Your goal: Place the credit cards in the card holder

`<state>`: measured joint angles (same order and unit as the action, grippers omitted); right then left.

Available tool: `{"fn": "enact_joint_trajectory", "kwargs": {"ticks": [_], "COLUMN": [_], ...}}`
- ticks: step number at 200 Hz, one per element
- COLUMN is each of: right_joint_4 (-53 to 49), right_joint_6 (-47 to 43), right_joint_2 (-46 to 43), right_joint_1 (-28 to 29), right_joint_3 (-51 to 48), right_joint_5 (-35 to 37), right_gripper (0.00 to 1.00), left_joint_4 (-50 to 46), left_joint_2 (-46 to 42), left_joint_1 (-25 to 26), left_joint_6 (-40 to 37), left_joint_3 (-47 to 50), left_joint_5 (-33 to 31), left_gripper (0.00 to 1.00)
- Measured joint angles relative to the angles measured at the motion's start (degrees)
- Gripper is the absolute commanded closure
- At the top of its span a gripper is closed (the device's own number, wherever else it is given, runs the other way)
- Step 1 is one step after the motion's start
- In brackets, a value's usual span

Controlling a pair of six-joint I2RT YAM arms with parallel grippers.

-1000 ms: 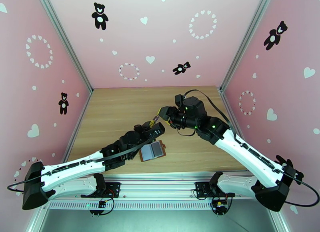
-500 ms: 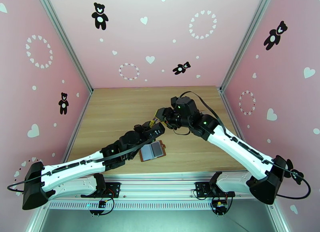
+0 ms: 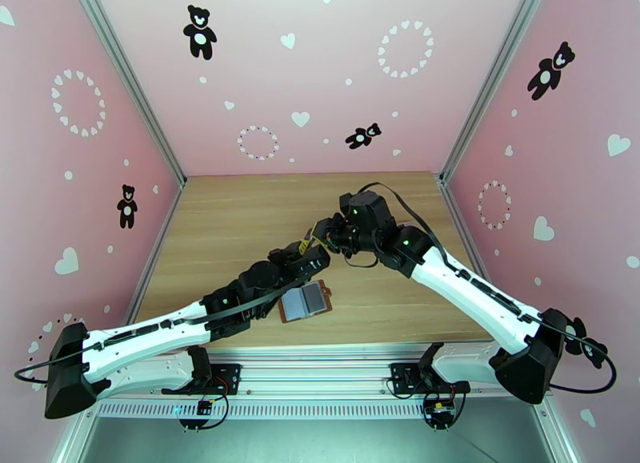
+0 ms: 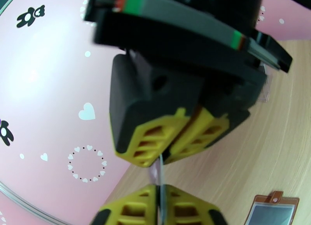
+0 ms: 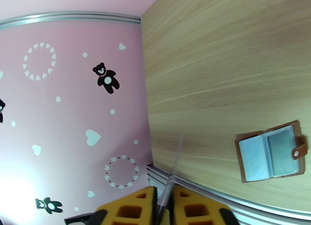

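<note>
- The worktop (image 3: 240, 217) is a wooden board. The two arms meet above its middle, tip against tip.
- The right pincer (image 5: 163, 192) comes from the right side. Its yellow fingers are closed on a thin card, which stands out straight from the tips.
- The left pincer (image 4: 158, 190) faces it from the left. Its fingers stand close on both sides of the same card, but I cannot tell if they press it or have let go.
- The card holder (image 3: 306, 301) lies open and flat on the worktop, with the grey pockets up. It is on the near side of the two pincers, just beside the left forearm. Its long side runs about left to right, and the snap tab is at one short end.
- The credit card (image 5: 175, 159) is in the air between the two pincers, well above the holder and touching nothing else. It shows only by its edge, with its long axis along the line from one pincer to the other.
- In my judgement the left pincer is nearer to the holder, but the right one has the sure grip. So the card must travel down and toward the near edge, and turn until its edge meets a pocket mouth.
</note>
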<state>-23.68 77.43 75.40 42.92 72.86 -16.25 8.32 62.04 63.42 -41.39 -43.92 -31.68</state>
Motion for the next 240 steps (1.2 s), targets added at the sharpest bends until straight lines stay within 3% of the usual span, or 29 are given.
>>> {"fn": "enact_joint_trajectory", "kwargs": {"ticks": [18, 29, 35, 50, 72, 97, 123, 143, 173, 205, 240], "right_joint_4": [0.24, 0.22, 0.2, -0.17, -1.07, -1.75, -0.28, 0.07, 2.54, 9.64, 15.45], "right_joint_6": [0.35, 0.13, -0.09, -1.57, -7.34, -19.85, -32.17, -39.45, -45.81, -45.88, -44.39], "right_joint_2": [0.33, 1.05, 1.62, 3.41, 5.6, 5.99, 2.03, -3.13, -9.84, -13.11, -13.2], "right_joint_1": [-0.63, -1.44, -1.99, -3.69, -5.42, -5.53, -5.42, -5.38, -5.11, -3.93, -0.26], "right_joint_3": [0.46, 1.51, 2.4, 5.6, 10.45, 12.13, 4.5, -4.2, -13.86, -19.26, -19.96], "right_joint_5": [-0.24, -0.44, -0.57, -0.92, -1.44, -5.01, -9.31, -12.87, -19.41, -24.22, -26.01], "right_gripper": [1.0, 1.0, 1.0, 1.0, 1.0, 1.0, 1.0, 1.0, 1.0, 1.0, 1.0], "left_joint_4": [-0.35, -1.46, -2.25, -5.42, -10.97, -19.65, -23.54, -23.3, -21.94, -12.9, -4.7], "left_joint_2": [0.0, -0.07, -0.24, -1.25, -4.9, -9.49, -15.21, -18.6, -20.74, -20.55, -17.97], "left_joint_1": [-0.02, 0.09, 0.15, 0.5, 0.7, -0.74, -6.6, -9.44, -11.54, -11.58, -11.58], "left_joint_6": [0.94, 1.9, 2.64, 6.01, 13.81, 32.74, 52.5, 62.71, 71.08, 77.2, 81.53], "left_joint_3": [0.0, -0.07, -0.07, -0.15, -0.52, -4.11, -3.32, 1.4, 8.26, 13.31, 13.9], "left_joint_5": [-0.02, 0.02, 0.07, 0.68, 1.31, 1.95, 11.04, 20.35, 31.23, 41.38, 47.67], "left_gripper": [0.2, 0.15, 0.05, 0.01, 0.02, 0.02, 0.06, 0.14, 0.2, 0.32, 0.58]}}
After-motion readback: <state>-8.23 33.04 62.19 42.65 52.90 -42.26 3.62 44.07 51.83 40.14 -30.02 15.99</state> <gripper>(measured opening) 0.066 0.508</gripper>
